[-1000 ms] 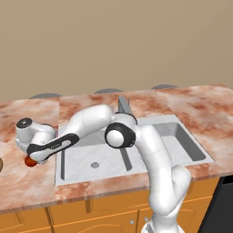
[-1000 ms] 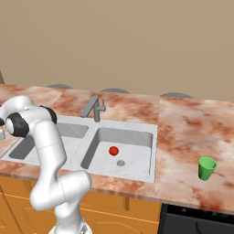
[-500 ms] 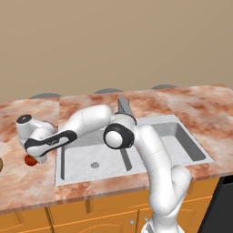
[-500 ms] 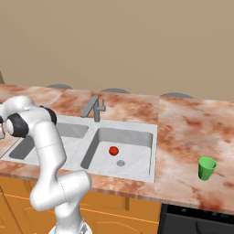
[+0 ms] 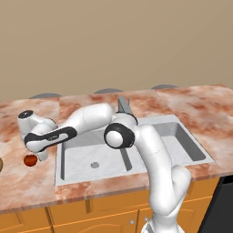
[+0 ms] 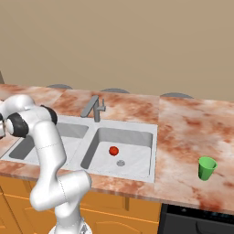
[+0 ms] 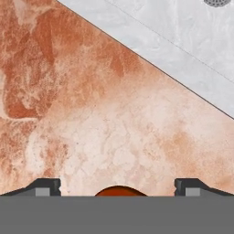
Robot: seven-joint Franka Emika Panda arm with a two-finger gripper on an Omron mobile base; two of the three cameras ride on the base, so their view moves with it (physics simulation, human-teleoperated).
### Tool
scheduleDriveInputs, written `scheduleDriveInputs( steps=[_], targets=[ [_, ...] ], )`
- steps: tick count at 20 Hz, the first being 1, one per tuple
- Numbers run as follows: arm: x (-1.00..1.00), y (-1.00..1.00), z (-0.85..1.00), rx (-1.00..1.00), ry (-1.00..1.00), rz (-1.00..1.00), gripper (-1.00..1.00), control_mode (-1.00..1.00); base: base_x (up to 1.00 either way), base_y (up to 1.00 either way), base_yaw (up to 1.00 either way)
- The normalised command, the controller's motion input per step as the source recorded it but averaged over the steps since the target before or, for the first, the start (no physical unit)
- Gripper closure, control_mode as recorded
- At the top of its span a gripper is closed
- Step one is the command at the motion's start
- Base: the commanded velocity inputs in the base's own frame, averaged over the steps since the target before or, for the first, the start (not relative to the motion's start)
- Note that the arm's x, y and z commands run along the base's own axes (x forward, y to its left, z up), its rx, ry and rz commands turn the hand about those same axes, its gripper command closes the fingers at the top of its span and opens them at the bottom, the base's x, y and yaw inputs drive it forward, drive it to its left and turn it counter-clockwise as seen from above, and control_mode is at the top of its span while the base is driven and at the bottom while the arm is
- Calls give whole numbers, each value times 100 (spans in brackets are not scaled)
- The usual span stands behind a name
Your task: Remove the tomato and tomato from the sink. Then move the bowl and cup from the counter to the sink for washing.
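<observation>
First tomato set down on the counter, gripper released above it

The reddish-brown and white marbled stone counter carries the pale grey double-basin sink; the white arm reaches to about 9 o'clock of the sink, where the two-finger gripper hangs with its fingers spread wide apart and clamped on nothing. The darker orange-red round tomato rests on the counter just beside the sink's rim, directly under the hand. The brighter red round tomato lies in the other basin near its drain, and the small bright green tapered cup stands on the counter at 3 o'clock, well apart. Risk: the freed tomato is round and may roll toward the counter edge or back into the basin if a finger brushes it on lifting away
</observation>
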Motion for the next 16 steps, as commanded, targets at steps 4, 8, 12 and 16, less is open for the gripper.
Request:
scheduleDriveInputs(
  steps=[4,8,12,16],
  targets=[
    [-21,-1,19,0,0,-13,-100,-100,0,0,0],
    [-24,-2,23,0,0,-13,-100,-100,0,0,0],
    [-24,-7,22,0,-4,-12,-100,-100,0,0,0],
    [-26,-20,15,0,-5,-11,-100,-100,0,0,0]
  ],
)
